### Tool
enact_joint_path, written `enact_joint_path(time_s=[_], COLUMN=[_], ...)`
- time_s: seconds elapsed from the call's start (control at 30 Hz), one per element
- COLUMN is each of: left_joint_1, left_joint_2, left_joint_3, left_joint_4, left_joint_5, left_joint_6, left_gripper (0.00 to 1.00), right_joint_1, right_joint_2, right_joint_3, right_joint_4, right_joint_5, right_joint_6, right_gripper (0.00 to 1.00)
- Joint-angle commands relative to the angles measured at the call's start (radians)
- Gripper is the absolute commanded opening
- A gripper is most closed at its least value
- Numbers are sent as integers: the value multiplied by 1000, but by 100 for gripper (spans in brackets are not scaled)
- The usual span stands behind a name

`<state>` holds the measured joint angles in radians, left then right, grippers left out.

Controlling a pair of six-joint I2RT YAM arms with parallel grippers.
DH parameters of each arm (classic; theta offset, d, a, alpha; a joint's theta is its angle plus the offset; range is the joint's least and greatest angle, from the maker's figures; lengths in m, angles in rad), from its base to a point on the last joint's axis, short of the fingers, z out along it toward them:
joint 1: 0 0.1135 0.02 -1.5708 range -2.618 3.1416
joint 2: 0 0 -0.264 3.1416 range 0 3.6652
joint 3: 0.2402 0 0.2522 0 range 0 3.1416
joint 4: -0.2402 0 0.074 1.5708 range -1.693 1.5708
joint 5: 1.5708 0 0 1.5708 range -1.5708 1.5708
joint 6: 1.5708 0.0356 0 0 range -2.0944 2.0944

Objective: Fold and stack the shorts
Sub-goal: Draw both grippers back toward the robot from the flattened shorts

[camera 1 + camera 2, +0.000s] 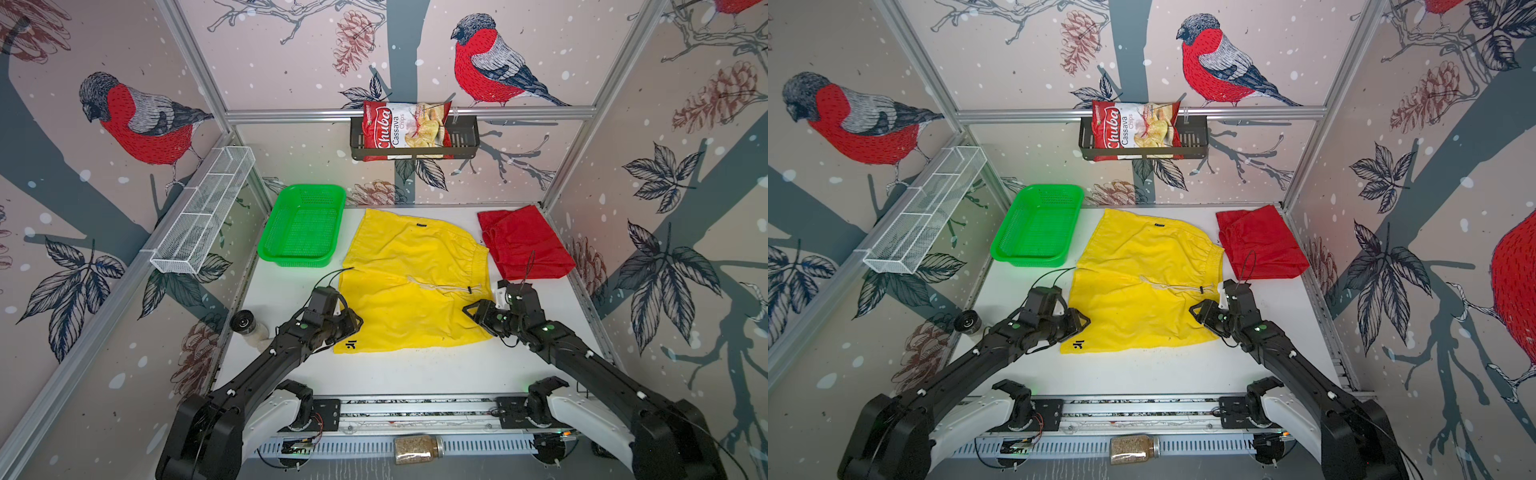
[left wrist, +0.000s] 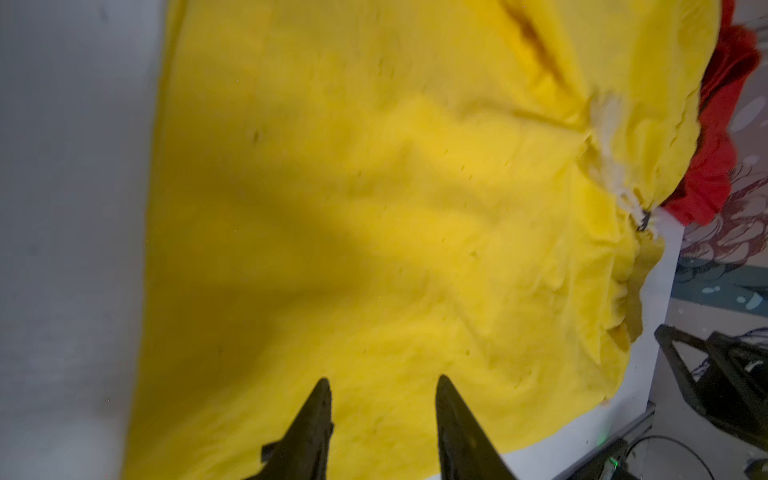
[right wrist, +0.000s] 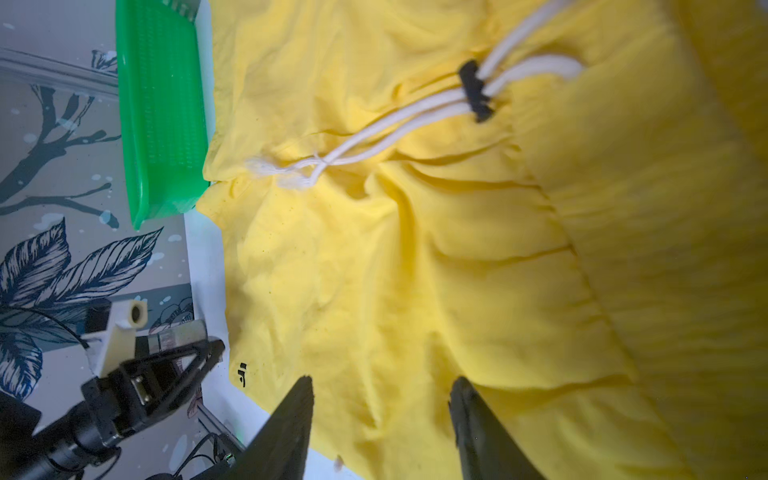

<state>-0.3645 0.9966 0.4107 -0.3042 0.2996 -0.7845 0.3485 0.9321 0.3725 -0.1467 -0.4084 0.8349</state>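
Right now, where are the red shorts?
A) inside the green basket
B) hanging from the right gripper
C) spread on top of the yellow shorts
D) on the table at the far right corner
D: in both top views the red shorts lie on the table at its far right corner, beside the yellow shorts, well away from the green basket and with no gripper on them.

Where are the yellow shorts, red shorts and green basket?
yellow shorts (image 1: pixel 399 257): a top view, cloth middle
red shorts (image 1: pixel 519 237): a top view, cloth middle
green basket (image 1: pixel 291 259): a top view, near rim
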Motion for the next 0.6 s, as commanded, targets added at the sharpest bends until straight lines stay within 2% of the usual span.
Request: enact_joint_path(time_s=[0.0,0.2,0.3,0.43,0.57], left_joint_1=[-7,-1,1,4,4], left_joint_2=[-21,-12,-26,-71,-126], left_joint_3=[-58,-148,-149,-143,-139], left_joint_4=[-5,30,-46,-119,-168], left_joint_5=[32,-41,-114,-224,-297], left_joint_6=[-48,-159,-215,-265,-304], left_gripper=[39,40,39,36,35], right_joint_1=[-71,-188,-244,-274,-279], right_joint_2=[-22,60,140,259,278], right_joint_3=[-18,-54,-53,-19,32], right_joint_4=[-28,-69,-180,-203,-242], right_joint_5=[-59,-155,-90,-17,57], right_joint_6=[11,-85,-125,-138,-152], right_gripper=[55,54,54,52,54])
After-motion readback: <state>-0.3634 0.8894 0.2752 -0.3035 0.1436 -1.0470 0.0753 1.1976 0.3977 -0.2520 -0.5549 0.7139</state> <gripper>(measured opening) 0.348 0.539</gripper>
